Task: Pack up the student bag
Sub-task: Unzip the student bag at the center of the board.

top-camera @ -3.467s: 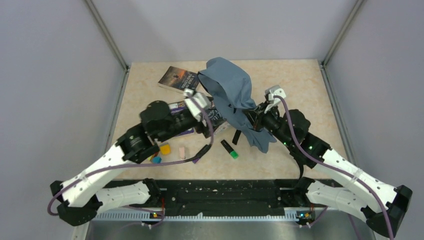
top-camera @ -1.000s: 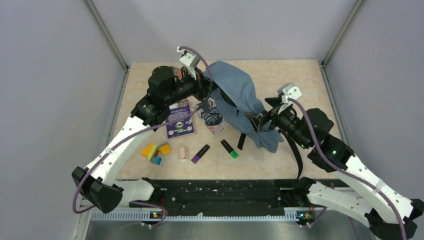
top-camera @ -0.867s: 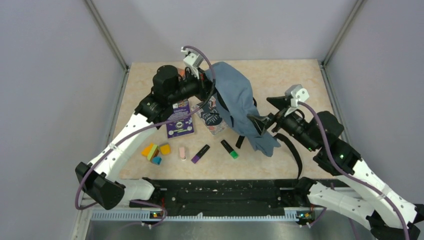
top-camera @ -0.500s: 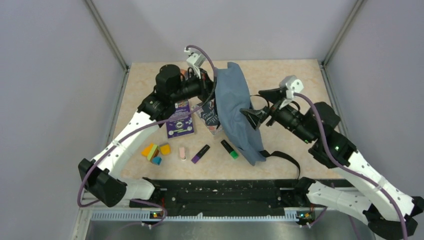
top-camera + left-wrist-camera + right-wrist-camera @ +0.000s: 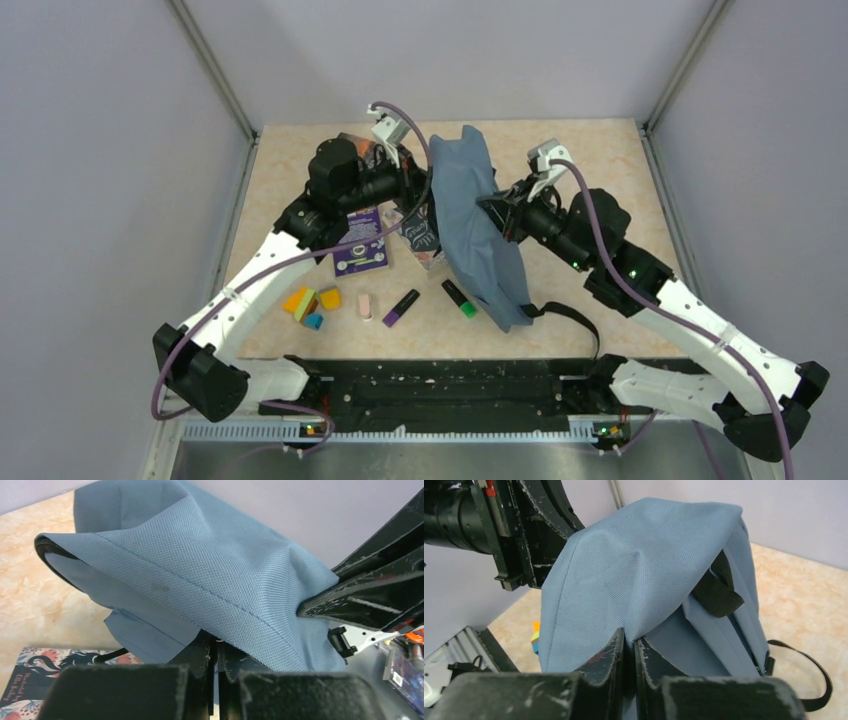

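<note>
The student bag (image 5: 476,225), slate-blue fabric with black straps, hangs lifted between my two arms over the middle of the table. My left gripper (image 5: 416,186) is shut on a fold of its fabric (image 5: 200,555) on the left side, the pinch showing at the left gripper (image 5: 217,647). My right gripper (image 5: 493,208) is shut on the fabric of the bag's right side; in the right wrist view the right gripper (image 5: 629,642) pinches a fold of the bag (image 5: 624,570). A black strap (image 5: 570,318) trails on the table.
Under and left of the bag lie a purple book (image 5: 358,242) and a patterned book (image 5: 420,238). Nearer the front lie a purple highlighter (image 5: 400,307), a green highlighter (image 5: 460,298), a pink eraser (image 5: 365,305) and coloured blocks (image 5: 310,303). Grey walls enclose the table.
My right gripper let go of the bag's lower part, moved up, and shut on the fabric near the top. The bag now hangs narrower and more upright; the left grip is new.
</note>
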You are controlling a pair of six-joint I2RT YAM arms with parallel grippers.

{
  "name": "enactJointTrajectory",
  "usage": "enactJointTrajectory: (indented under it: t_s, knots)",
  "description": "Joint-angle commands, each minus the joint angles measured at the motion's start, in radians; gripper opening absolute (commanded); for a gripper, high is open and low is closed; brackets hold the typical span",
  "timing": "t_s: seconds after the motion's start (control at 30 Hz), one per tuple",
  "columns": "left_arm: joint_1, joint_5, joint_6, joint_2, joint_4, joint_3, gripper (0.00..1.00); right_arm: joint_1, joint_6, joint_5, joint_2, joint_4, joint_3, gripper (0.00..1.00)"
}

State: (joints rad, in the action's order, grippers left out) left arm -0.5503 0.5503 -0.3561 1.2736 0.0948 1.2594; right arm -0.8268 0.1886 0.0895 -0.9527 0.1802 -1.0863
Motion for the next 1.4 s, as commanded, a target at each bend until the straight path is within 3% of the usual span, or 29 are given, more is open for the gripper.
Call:
enactJointTrajectory:
  t_s: [0.0, 0.17, 0.33, 0.63, 0.93, 1.07, 1.17, 1.27, 1.37]
  knots:
    - [0.008, -0.04, 0.082, -0.046, -0.031, -0.007, 0.0, 0.006, -0.011, 0.004, 0.029, -0.078, -0.001, 0.0]
    - [0.048, -0.054, 0.068, -0.024, -0.016, 0.029, 0.0, 0.006, -0.119, -0.099, 0.089, -0.04, -0.002, 0.0]
    - [0.086, -0.04, 0.053, 0.018, -0.006, 0.065, 0.0, 0.006, -0.245, -0.352, 0.152, 0.036, -0.007, 0.0]
    - [0.108, -0.02, 0.087, 0.095, 0.01, 0.088, 0.0, 0.006, -0.256, -0.629, 0.187, 0.069, -0.03, 0.0]
    - [0.192, -0.046, 0.057, 0.182, 0.017, 0.06, 0.0, 0.006, -0.265, -0.638, 0.234, 0.062, -0.025, 0.0]
    - [0.201, 0.046, 0.033, 0.24, -0.004, 0.05, 0.0, 0.006, -0.264, -0.627, 0.24, 0.055, -0.021, 0.0]
    - [0.201, 0.176, -0.012, 0.256, -0.043, 0.044, 0.0, 0.006, -0.248, -0.489, 0.238, 0.054, -0.012, 0.0]
    - [0.2, 0.208, -0.062, 0.229, -0.119, 0.006, 0.0, 0.006, -0.22, -0.229, 0.233, 0.058, 0.004, 0.19]
    - [0.2, 0.206, -0.094, 0.199, -0.173, -0.039, 0.0, 0.006, -0.172, 0.015, 0.193, 0.088, 0.004, 0.5]
